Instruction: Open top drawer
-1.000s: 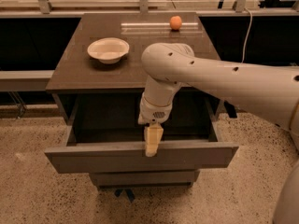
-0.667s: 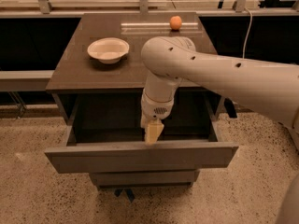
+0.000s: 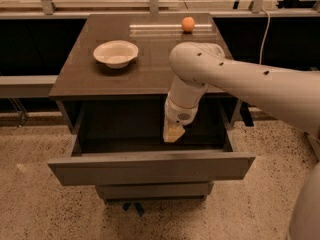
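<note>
The top drawer point(image 3: 150, 168) is pulled well out of the dark cabinet, its flat grey-brown front toward me and its smooth grey box interior showing. My white arm reaches in from the right. My gripper point(image 3: 172, 133), with yellowish fingertips, points down and hangs over the open drawer's interior, behind the front panel and not touching it. A narrower drawer front point(image 3: 155, 190) shows below the open drawer.
On the cabinet top point(image 3: 85, 74) stand a cream bowl point(image 3: 116, 53) at the left and a small orange ball point(image 3: 188, 24) at the back. A low bench point(image 3: 25, 85) runs at the left. Speckled floor lies in front.
My gripper has drawn back from the drawer's front panel into the space above the interior. The drawer stays open as before.
</note>
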Motion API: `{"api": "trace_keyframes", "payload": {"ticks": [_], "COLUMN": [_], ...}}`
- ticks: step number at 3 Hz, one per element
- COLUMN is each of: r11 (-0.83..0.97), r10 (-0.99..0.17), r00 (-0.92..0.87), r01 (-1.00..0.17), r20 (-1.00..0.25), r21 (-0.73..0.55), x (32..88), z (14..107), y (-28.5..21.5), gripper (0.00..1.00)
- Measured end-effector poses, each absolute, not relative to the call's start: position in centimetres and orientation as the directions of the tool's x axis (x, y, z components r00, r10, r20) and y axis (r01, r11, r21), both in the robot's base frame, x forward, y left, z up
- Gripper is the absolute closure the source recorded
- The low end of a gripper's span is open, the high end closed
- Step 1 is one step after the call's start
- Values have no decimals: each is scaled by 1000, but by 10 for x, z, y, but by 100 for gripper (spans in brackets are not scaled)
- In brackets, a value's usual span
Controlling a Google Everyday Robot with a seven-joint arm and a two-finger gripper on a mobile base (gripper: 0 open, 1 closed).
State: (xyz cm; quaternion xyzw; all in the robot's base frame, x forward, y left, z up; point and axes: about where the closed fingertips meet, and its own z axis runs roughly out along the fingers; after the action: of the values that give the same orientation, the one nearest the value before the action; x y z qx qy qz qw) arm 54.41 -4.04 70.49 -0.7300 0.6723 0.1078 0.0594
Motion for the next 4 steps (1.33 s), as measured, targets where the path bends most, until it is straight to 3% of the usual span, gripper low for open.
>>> {"api": "trace_keyframes", "payload": {"ticks": [1,4], "r11": [-71,-64], "r10": [-953,-889], "r00": [55,67], "r01": [-997,-998], "r20": [-297,-453], "r21": [43,-21], "x": [555,563], "z": [689,636], "y": [-47,-31], "gripper": [100,100]}}
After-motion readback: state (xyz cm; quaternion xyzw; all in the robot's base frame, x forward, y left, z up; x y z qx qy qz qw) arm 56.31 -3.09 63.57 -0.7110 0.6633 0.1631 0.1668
